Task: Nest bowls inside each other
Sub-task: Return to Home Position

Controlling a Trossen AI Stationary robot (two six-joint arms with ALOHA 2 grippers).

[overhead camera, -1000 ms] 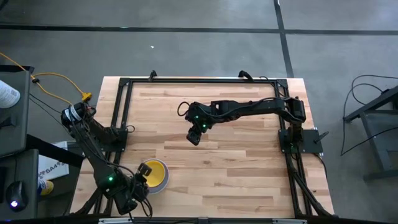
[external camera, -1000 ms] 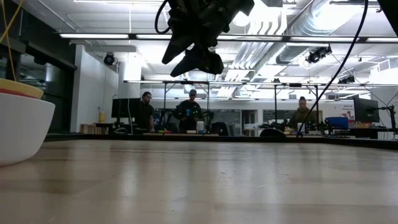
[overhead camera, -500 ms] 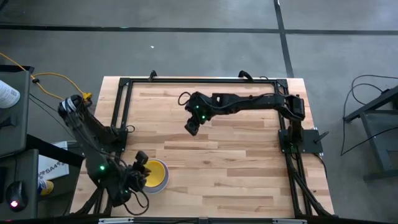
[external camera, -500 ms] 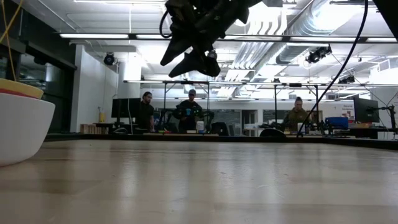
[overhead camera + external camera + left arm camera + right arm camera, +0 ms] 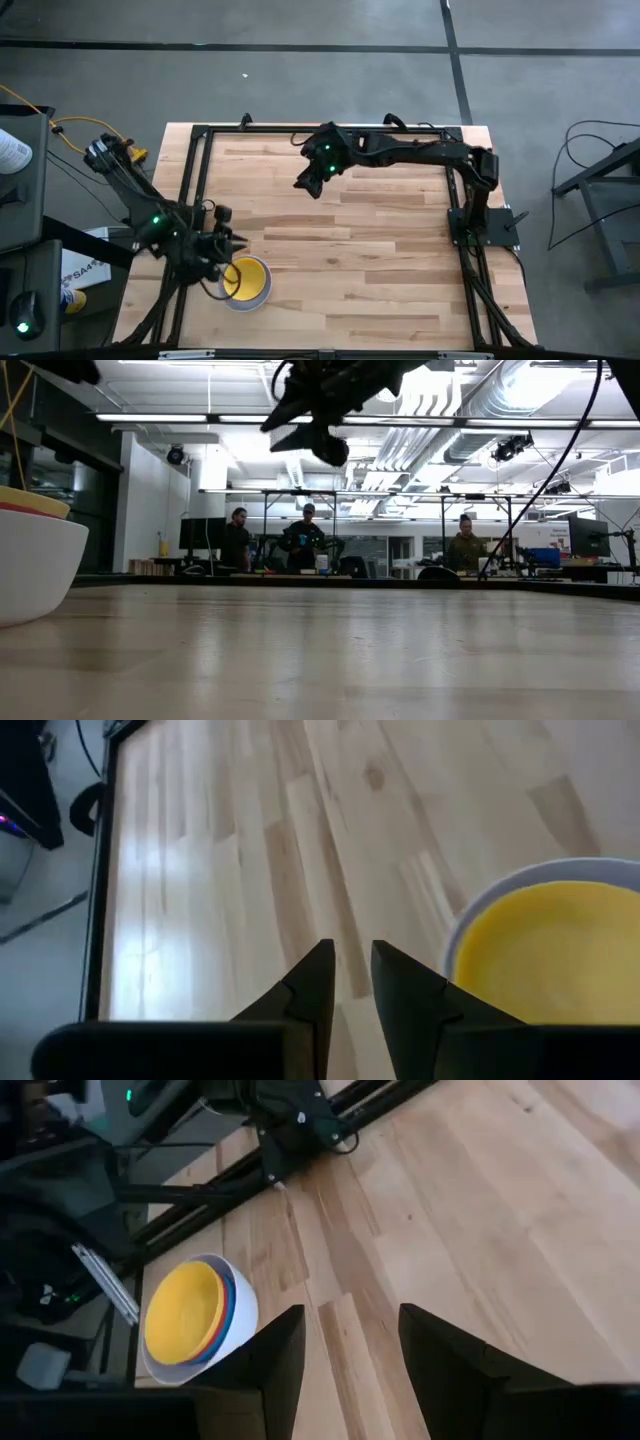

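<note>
The bowls stand nested in one stack [image 5: 250,284] near the table's front left. The white bowl [image 5: 235,1332] is outermost, the yellow bowl [image 5: 182,1312] is innermost, and blue and red rims show between them. In the low view the stack [image 5: 30,565] rests on its base at the left edge. My left gripper [image 5: 223,263] hovers just beyond the stack. Its fingers [image 5: 350,965] stand narrowly open over bare wood, with nothing between them. My right gripper [image 5: 308,183] hangs high over the far middle of the table, partly open and empty [image 5: 350,1345].
Black frame rails [image 5: 195,180] run along the table's left, far and right sides. Bare wood [image 5: 370,260] stretches across the middle and right of the table. Beyond the table, people [image 5: 305,540] sit at desks in the room.
My left gripper has risen and gone from the table's near edge toward the far edge, turning as it went; it now stands at the stack's far side. My right gripper has moved up and toward the far edge. The stack of bowls has kept still.
</note>
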